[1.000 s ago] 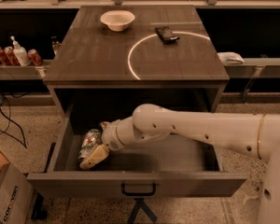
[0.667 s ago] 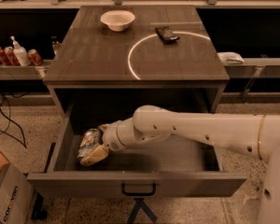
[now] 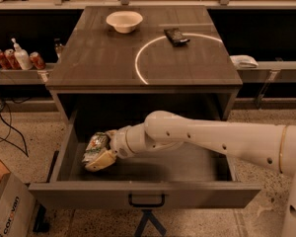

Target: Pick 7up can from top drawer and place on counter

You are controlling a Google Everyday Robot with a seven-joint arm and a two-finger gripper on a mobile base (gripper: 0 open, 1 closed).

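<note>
The top drawer stands pulled open below the counter. The 7up can, silvery-green and white, lies tilted in the drawer's left part. My gripper reaches into the drawer from the right, at the end of the white arm. It is closing on the can, with a cream finger under it. The can rests on the drawer floor. The far side of the can is hidden by my wrist.
On the counter are a white bowl and a small black object on the white arc. Red cans and a white bottle stand on the left shelf. A cardboard box is on the floor at left.
The can and my gripper have moved slightly within the drawer. The arm's pose is otherwise nearly the same.
</note>
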